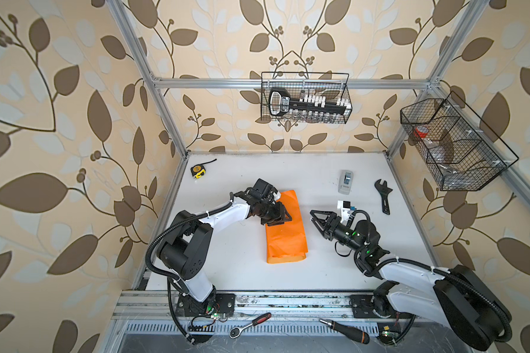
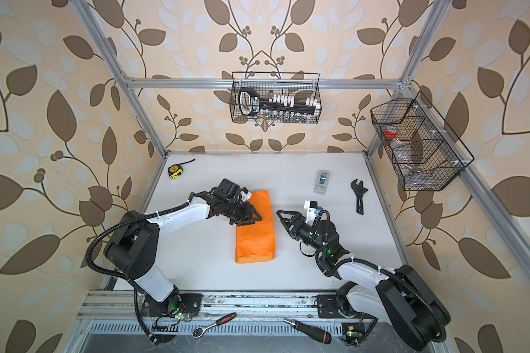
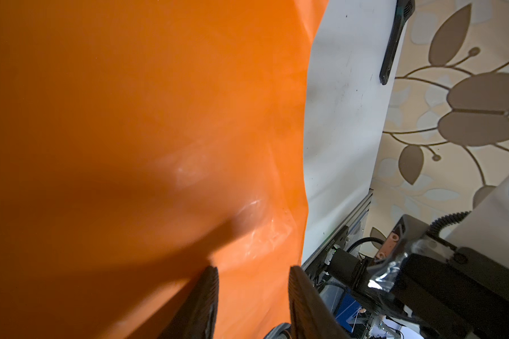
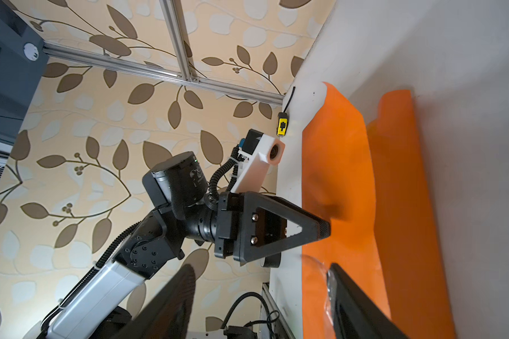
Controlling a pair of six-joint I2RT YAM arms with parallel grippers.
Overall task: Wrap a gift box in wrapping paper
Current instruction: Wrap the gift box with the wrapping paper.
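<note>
While left gripper (image 1: 280, 220) touches wrapping paper (image 1: 288, 244) jaws apart, right gripper (image 1: 315, 220) gapes; basket label (image 1: 283, 103) unreadable.

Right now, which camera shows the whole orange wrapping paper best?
Both top views: the wrapping paper shows end to end as a folded bundle, apart from a patch under the left gripper. The left wrist view gives only a close patch; the right wrist view sees it side-on.

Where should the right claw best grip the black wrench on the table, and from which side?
Probably mid-handle, coming from above with the right claw across the narrow width: the wrench lies flat on the table, its handle straight, slim and clear of other things.
</note>
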